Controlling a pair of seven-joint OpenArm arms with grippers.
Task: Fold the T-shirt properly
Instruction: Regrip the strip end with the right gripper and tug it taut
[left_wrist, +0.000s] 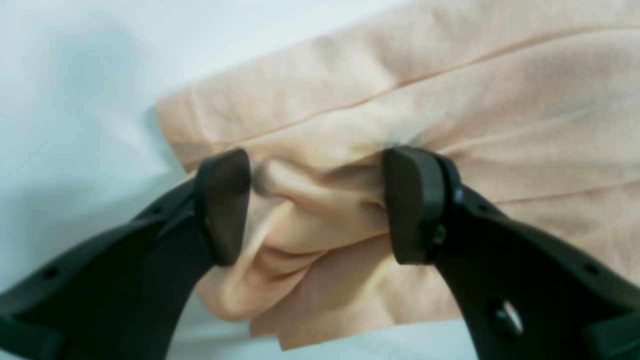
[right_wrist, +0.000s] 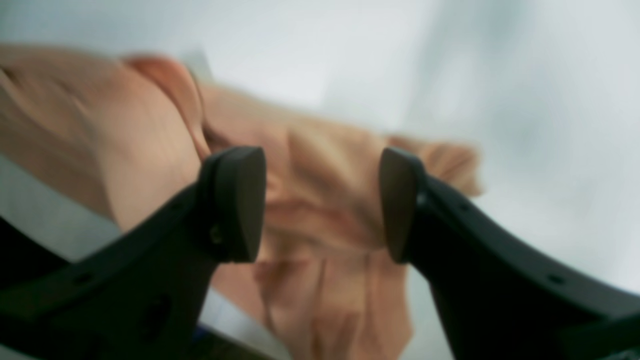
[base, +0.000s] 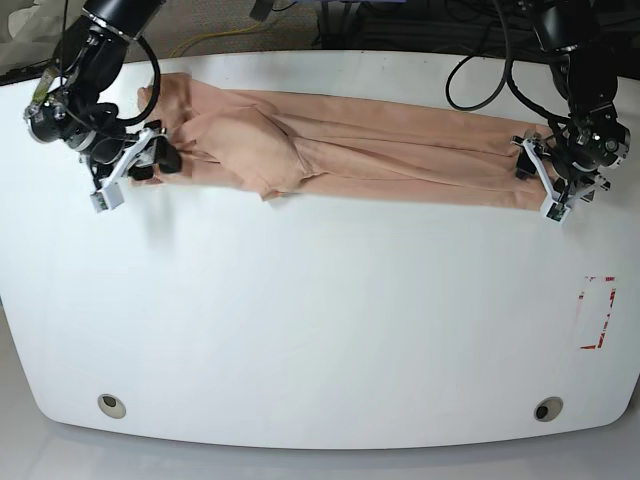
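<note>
The peach T-shirt (base: 380, 150) lies folded into a long strip across the far part of the white table (base: 320, 330). My left gripper (base: 524, 163) is at the strip's right end. In the left wrist view the gripper (left_wrist: 317, 205) is open, its jaws wide apart with a bunched fold of the shirt (left_wrist: 500, 100) between them. My right gripper (base: 165, 160) is at the strip's left end. In the right wrist view the gripper (right_wrist: 320, 205) is open over the rumpled, blurred shirt end (right_wrist: 150, 150). The bear print is hidden.
A red-and-white marking (base: 597, 312) lies near the table's right edge. Two round holes (base: 112, 405) (base: 546, 408) sit near the front edge. Cables (base: 330, 15) run behind the back edge.
</note>
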